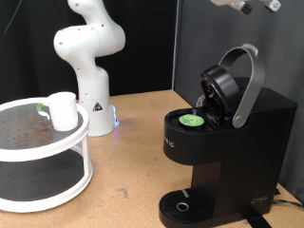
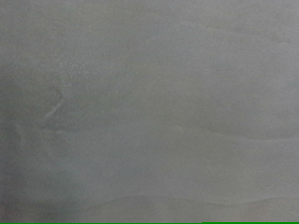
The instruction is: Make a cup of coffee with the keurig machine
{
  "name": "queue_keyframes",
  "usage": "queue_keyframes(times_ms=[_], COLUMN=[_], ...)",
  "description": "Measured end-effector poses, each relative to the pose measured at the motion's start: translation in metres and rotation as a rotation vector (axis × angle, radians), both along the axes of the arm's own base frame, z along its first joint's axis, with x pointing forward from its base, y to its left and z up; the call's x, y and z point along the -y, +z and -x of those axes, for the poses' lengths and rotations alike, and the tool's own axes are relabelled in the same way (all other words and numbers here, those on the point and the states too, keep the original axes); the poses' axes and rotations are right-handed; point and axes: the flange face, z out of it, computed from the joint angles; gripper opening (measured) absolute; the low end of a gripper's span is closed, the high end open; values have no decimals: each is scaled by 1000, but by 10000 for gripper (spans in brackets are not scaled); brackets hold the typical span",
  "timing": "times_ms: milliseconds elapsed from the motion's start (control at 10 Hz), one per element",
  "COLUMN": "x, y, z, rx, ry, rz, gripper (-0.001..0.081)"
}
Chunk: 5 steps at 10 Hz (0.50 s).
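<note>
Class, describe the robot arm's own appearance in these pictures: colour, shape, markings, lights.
The arm is glossy white, built of rounded, bulbous segments on a flared conical base. A small dark triangular mark sits on the base, and a blue light glows at its foot. At the exterior view's top edge, only grey-white gripper parts show. No cables are visible.

No text can be read. The keurig machine [image 1: 223,142] bears small pale lettering on its front, too small to make out. The wrist view shows only grey blur.
</note>
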Motion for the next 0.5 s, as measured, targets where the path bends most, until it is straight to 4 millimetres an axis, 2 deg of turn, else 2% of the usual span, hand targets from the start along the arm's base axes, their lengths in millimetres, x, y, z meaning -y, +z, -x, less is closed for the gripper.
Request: queue_keyframes(times_ms=[500], x=[-66], y=[-17], z=[-14], rx=[-32], ry=[62], rz=[44], gripper=[803])
